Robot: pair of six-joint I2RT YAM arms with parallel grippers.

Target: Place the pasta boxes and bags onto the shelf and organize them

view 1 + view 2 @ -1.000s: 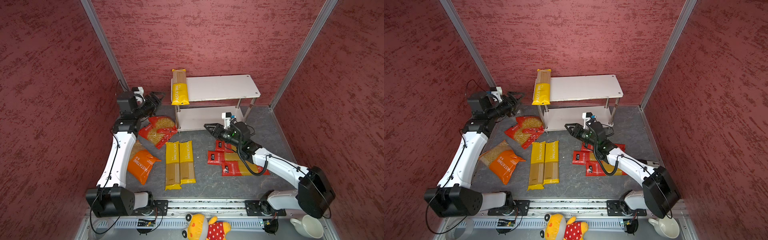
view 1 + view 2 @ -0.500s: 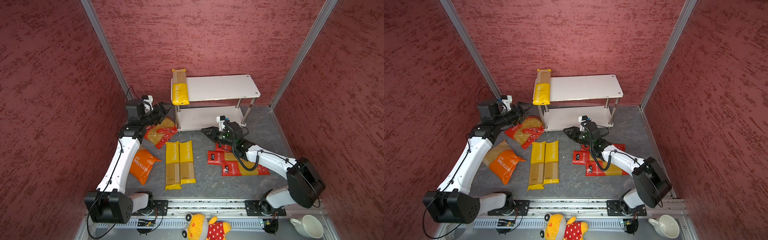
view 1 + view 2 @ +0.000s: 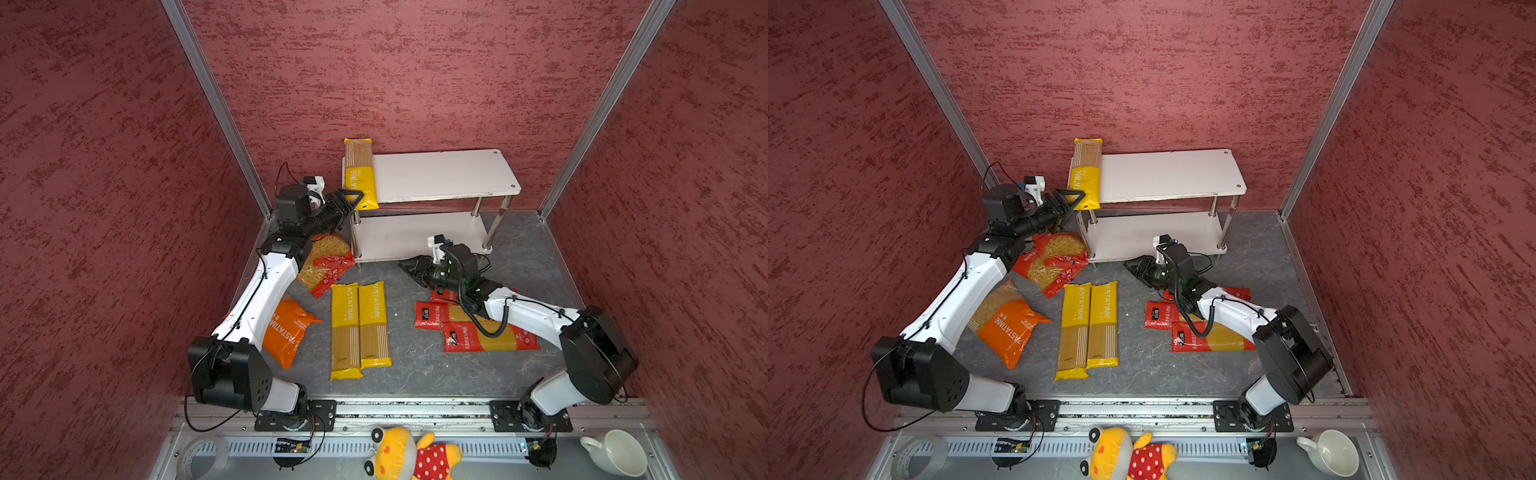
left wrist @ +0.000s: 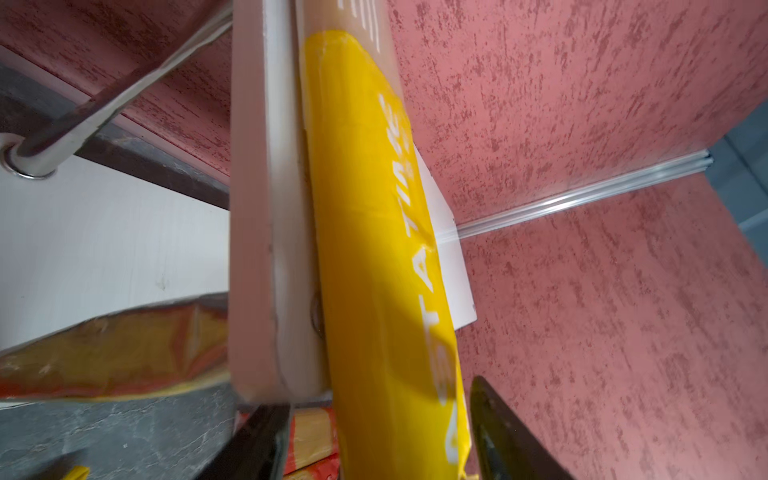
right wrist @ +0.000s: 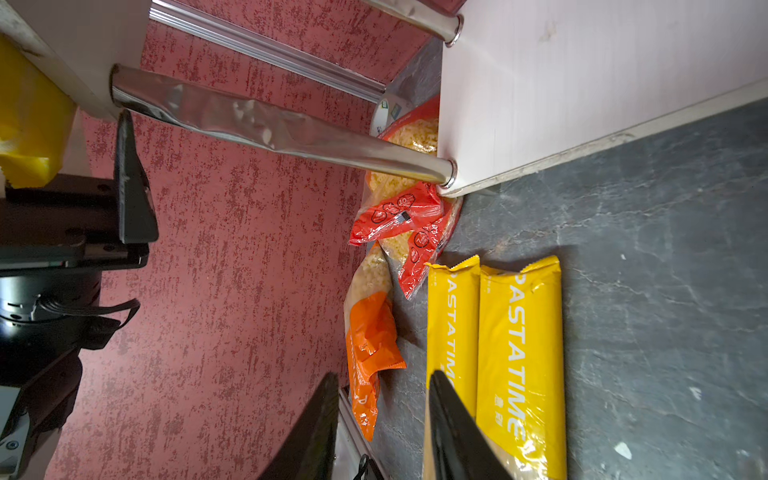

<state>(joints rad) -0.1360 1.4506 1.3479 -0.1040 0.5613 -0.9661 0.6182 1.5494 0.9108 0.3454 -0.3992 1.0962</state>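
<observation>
The shelf (image 3: 444,174) (image 3: 1171,174) stands at the back wall. One yellow spaghetti pack (image 3: 359,174) (image 3: 1086,174) (image 4: 374,249) lies on the left end of its top board, overhanging the front edge. My left gripper (image 3: 351,198) (image 3: 1073,197) (image 4: 374,399) is open, its jaws straddling that overhanging end with a gap on one side. My right gripper (image 3: 405,266) (image 3: 1129,264) (image 5: 384,376) hangs low before the lower board, open and empty, pointing at two yellow packs (image 3: 359,328) (image 5: 498,353) on the floor. Red spaghetti packs (image 3: 478,336) (image 3: 1208,338) lie partly under the right arm. Red short-pasta bags (image 3: 330,266) (image 5: 403,216) and an orange bag (image 3: 286,328) (image 5: 370,332) lie left.
Red textured walls close in on three sides. A chrome leg (image 5: 270,129) stands at the shelf's front left corner beside the red bags. On the front rail lie a plush toy (image 3: 411,455), a white cup (image 3: 615,453) and a tape roll (image 3: 203,457).
My left gripper has swung right from near the wall to the yellow pack's overhanging end, its jaws narrowing. My right gripper has dropped lower and drawn back slightly in front of the lower board.
</observation>
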